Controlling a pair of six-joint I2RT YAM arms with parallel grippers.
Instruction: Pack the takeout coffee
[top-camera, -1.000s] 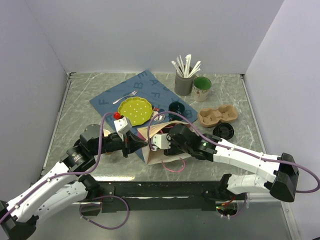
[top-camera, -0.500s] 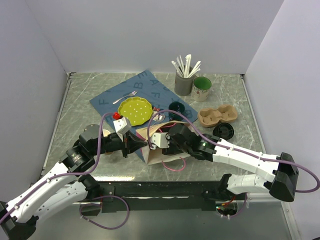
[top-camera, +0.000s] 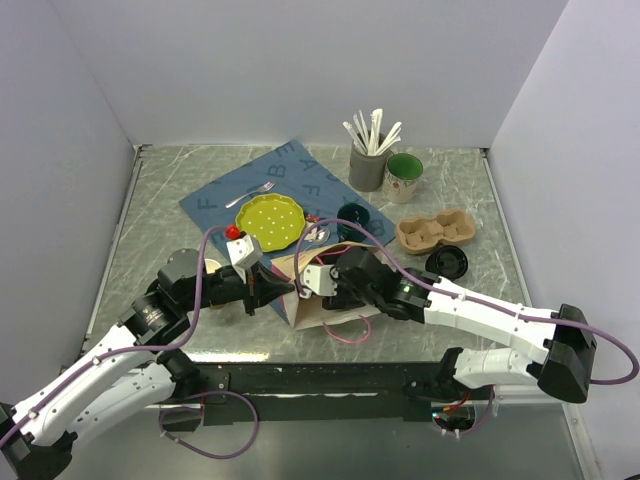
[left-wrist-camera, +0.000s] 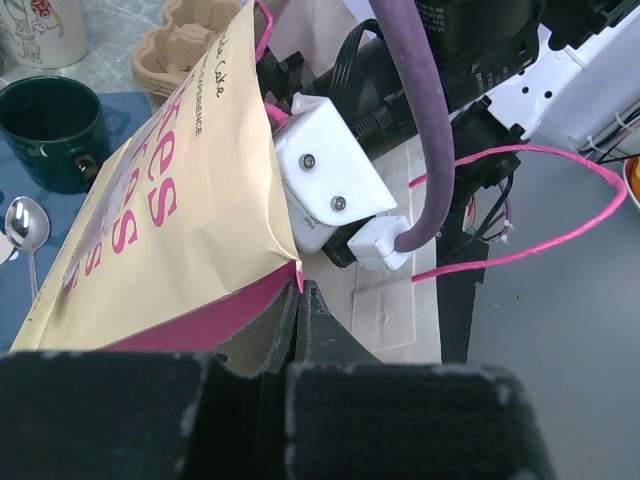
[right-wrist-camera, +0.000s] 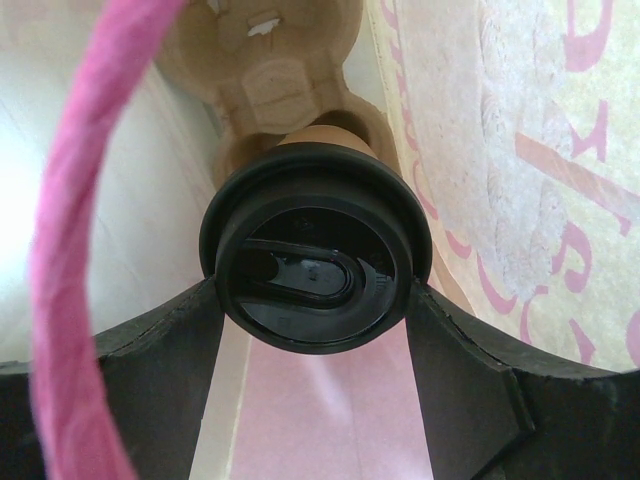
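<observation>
While the paper bag (top-camera: 325, 308) stands upright on the desk (top-camera: 165, 200) close to the middle of the near edge, its rim is pinched by the left tool (left-wrist-camera: 300, 300), whose jaws are pressed together where the cream outside meets the pink lining. The takeout coffee (right-wrist-camera: 315, 265) is gripped by the right tool (right-wrist-camera: 314, 300): the black lid is clamped from both sides by the dark fingers (right-wrist-camera: 160, 350), which are spread only as wide as the lid itself. The cup is seen inside the bag, with pink lining beneath it and the printed cream wall at its side, and only a sliver of its brown paper is shown above the lid. A pulp tray (right-wrist-camera: 270, 70) is seen just behind it; whether the cup is seated in it cannot be told. From above, the cup is hidden by the right arm and the bag. Beyond the bag, toward the middle of the desk, a dark green mug (top-camera: 352, 214) and a yellow plate (top-camera: 268, 221) are set, and a cup carrier (top-camera: 436, 230) is placed toward the right edge.
</observation>
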